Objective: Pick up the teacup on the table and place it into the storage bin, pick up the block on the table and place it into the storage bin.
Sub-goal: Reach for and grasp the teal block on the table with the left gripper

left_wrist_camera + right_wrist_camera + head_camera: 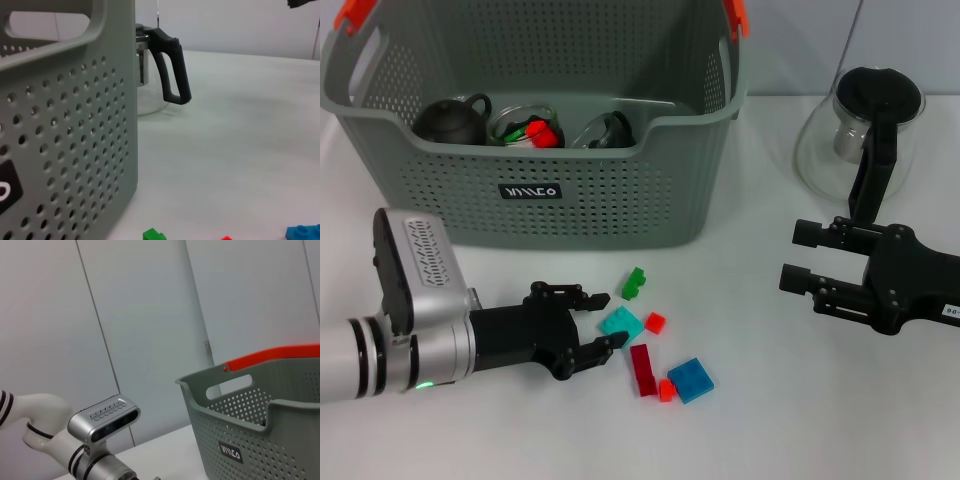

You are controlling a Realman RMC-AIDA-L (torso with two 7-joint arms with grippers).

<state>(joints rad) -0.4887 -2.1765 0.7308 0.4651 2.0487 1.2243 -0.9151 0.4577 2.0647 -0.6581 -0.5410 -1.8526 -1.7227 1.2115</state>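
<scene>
The grey storage bin (540, 190) stands at the back left; its wall (65, 130) fills the left wrist view and its rim (260, 405) shows in the right wrist view. Two glass teacups (522, 126) lie inside it, one holding red and green pieces. No teacup stands on the table. My left gripper (611, 320) is open low over the table, its fingertips either side of a teal block (621, 322). Around it lie a green block (635, 284), a small red block (655, 322), a dark red block (643, 369) and a blue block (691, 379). My right gripper (789, 256) hovers open and empty at the right.
A black teapot (450, 120) also lies in the bin. A glass pitcher (860, 120) with a black handle (172, 70) stands at the back right, behind my right arm. A tiny orange block (667, 390) lies by the blue one.
</scene>
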